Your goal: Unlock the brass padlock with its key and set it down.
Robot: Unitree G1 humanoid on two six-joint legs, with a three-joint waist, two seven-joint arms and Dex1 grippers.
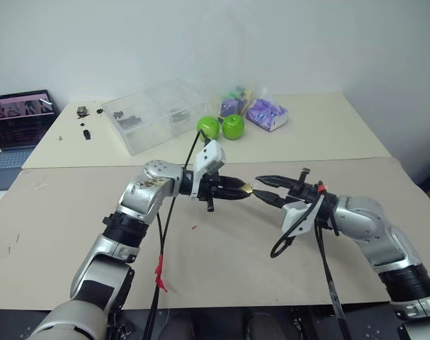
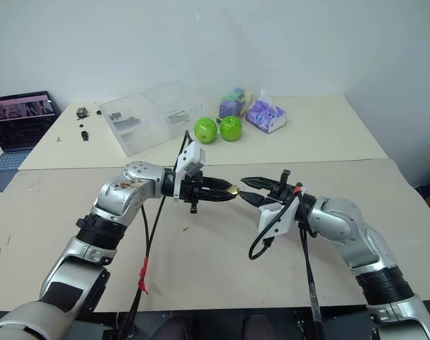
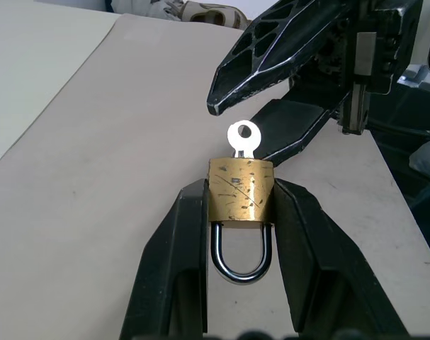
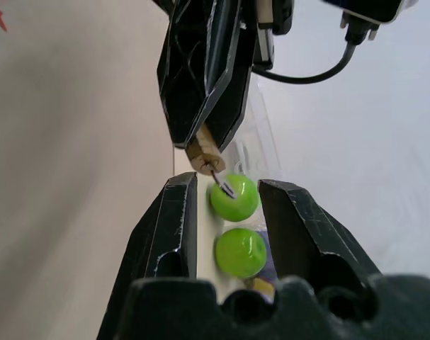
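Observation:
My left gripper (image 3: 239, 188) is shut on the brass padlock (image 3: 240, 191), held in the air above the beige table (image 1: 222, 262). The padlock's silvery shackle (image 3: 241, 261) lies back between the fingers, with both legs in the body. A small silver key (image 3: 243, 137) sticks out of the padlock's far end. My right gripper (image 1: 260, 188) faces it tip to tip with its jaws open, one finger on either side of the key (image 4: 222, 185) and touching neither. In the head views the padlock (image 1: 249, 189) is a small gold spot between the two grippers.
Two green apples (image 1: 209, 127) (image 1: 233, 127) sit on the far table beside a clear plastic box (image 1: 154, 113) and a purple tissue pack (image 1: 266, 115). A laptop (image 1: 20, 119) stands at the far left. Small black parts (image 1: 83, 113) lie near the box.

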